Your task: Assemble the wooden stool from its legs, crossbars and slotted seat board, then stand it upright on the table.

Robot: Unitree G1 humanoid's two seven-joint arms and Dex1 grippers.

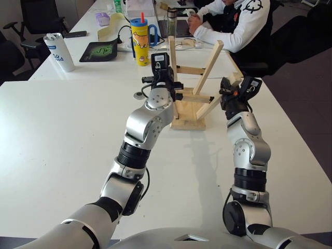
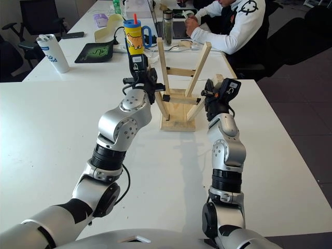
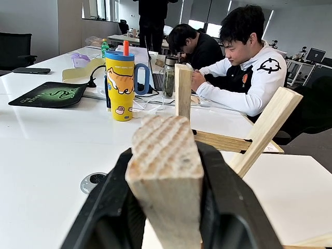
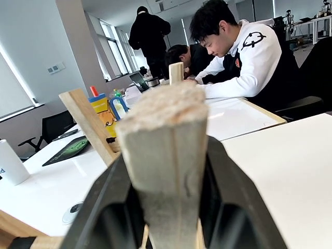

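The wooden stool (image 1: 189, 98) rests upside down in the middle of the white table (image 1: 62, 135), with its seat board (image 1: 188, 120) flat on the top and its legs pointing up. Crossbars (image 1: 190, 70) join the legs. My left gripper (image 1: 167, 85) is shut on the near left leg (image 3: 165, 161), its black fingers (image 3: 111, 207) pressed on both sides. My right gripper (image 1: 230, 91) is shut on the near right leg (image 4: 166, 145) in the same way. The two far legs (image 1: 173, 54) (image 1: 211, 62) stand free behind.
A yellow cup (image 1: 139, 42), a white tumbler (image 1: 60, 52), a dark mouse pad (image 1: 101, 50) and a bottle (image 1: 172, 22) stand on the table behind. A round cable grommet (image 1: 139, 95) lies left of the stool. Open table top stretches to the left and front.
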